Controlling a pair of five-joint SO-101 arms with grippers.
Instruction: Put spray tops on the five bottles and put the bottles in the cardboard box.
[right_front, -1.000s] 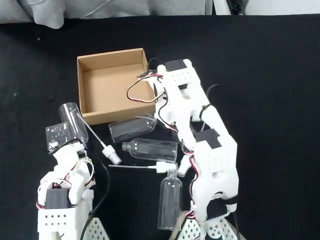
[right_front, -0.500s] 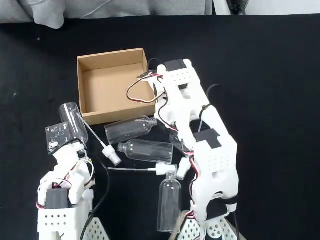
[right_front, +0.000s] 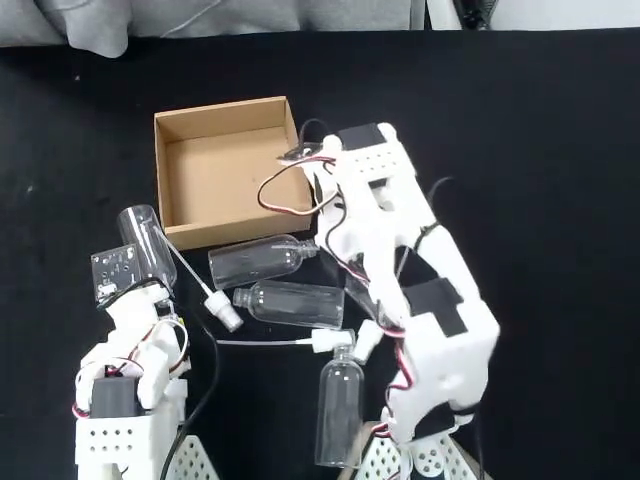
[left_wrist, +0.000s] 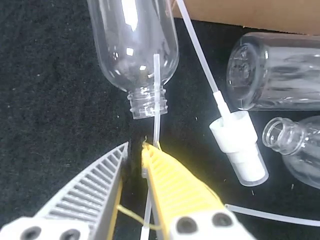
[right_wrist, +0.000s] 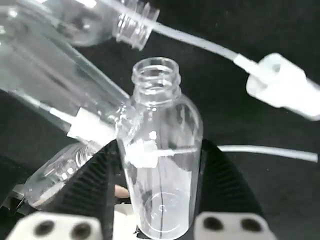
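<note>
1. A black cloth-covered table (right_front: 560, 200) takes up nearly the whole high view. Grey fabric (right_front: 250, 15) lies along the top edge.
2. The white right arm (right_front: 400, 260) runs from bottom centre up to just right of the box, and its bulk covers its own gripper from above.
3. The cardboard box (right_front: 225, 170) sits upper left of centre, open side up.
4. The left arm (right_front: 125, 400) sits in the lower left corner.
5. Four clear bottles show open necks:
   - the tilted bottle (right_front: 145, 245) is left of the box;
   - the bottle by the box (right_front: 262, 260) lies along the box's near wall;
   - the centre bottle (right_front: 290, 303) lies just below that;
   - the bottom bottle (right_front: 340, 410) is at bottom centre.
6. The right gripper (right_wrist: 160, 145) is clamped on a fifth bottle's body.
7. Three loose spray tops lie on the cloth, the left spray top (right_front: 224, 310), the lower spray top (right_front: 335, 340) and one just right of it.
8. A thin dip tube (left_wrist: 156, 90) runs from the left gripper (left_wrist: 134, 146) into the tilted bottle's neck. I cannot tell whether the gripper holds it.
</note>
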